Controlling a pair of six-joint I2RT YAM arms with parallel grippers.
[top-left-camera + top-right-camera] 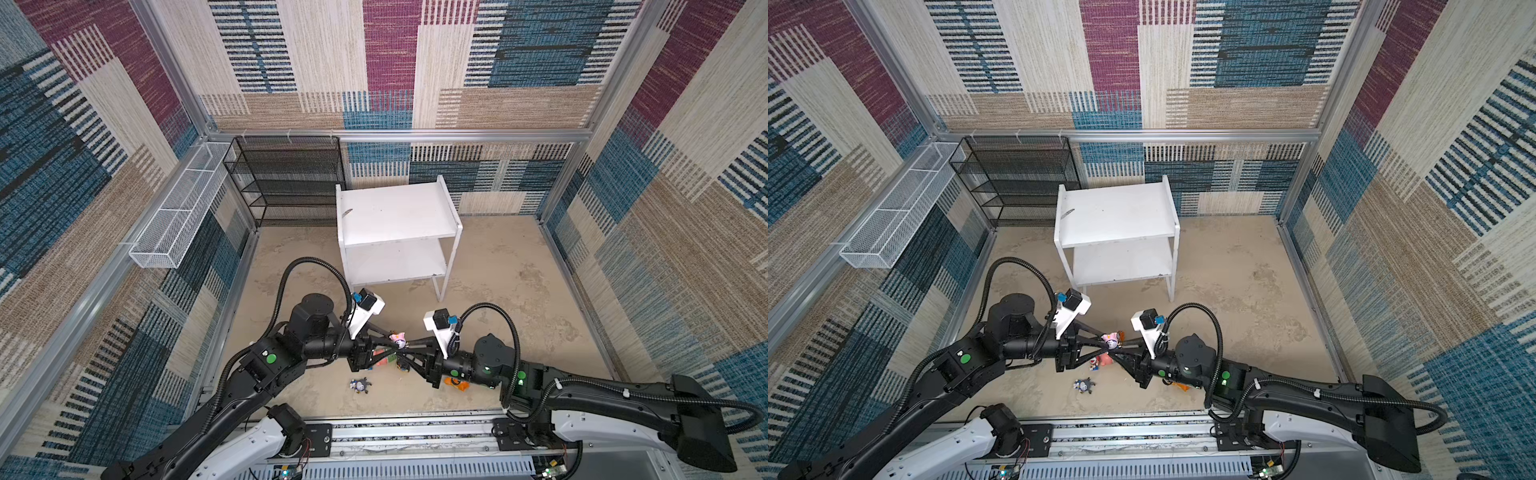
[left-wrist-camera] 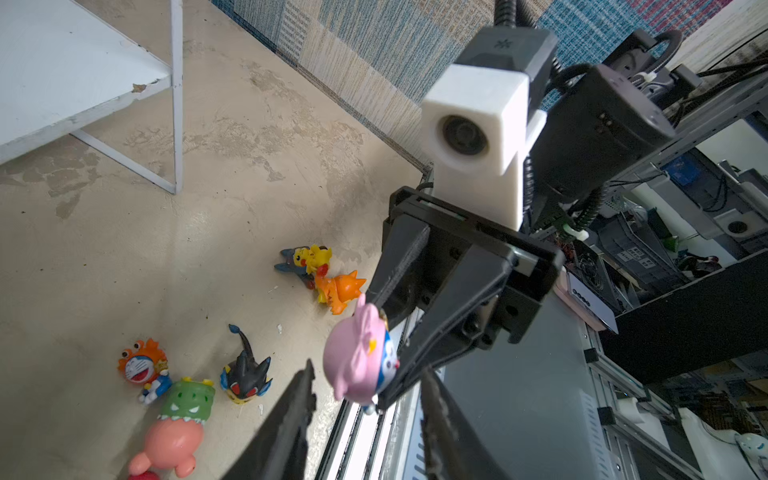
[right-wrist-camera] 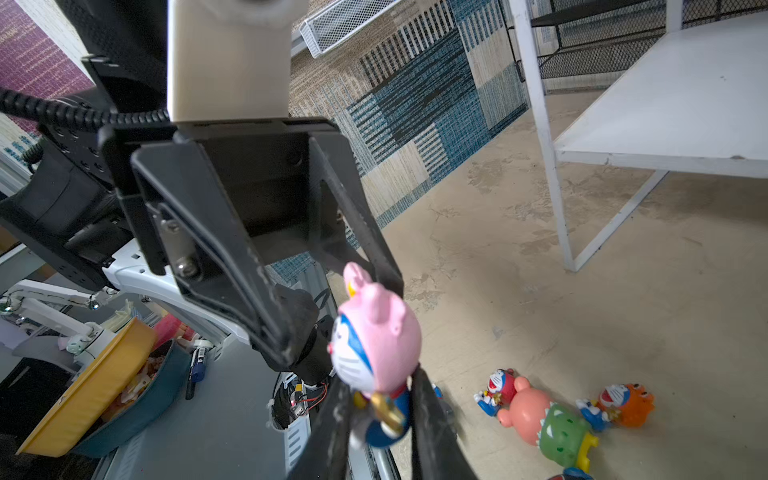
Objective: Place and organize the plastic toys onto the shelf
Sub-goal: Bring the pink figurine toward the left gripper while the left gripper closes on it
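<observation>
Our right claw pinching a glossy pink-hooded figurine, left claw part-open flanking its round head, flat-boarded shelf at twelve o'clock

Patchwork woven walls in blue, maroon and beige enclose a mottled beige bench. Black mesh rack far left, white wire basket along the left wall.

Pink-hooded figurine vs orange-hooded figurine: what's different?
The pink-hooded figurine is up off the floor, clamped by its blue body in the right tool. The orange-hooded figurine rests on the floor with nothing gripping it. The pink-hooded figurine's hood is smooth with ears, while the orange-hooded figurine's hood has a ragged edge. Both have the same blue-and-white cartoon face.
</observation>
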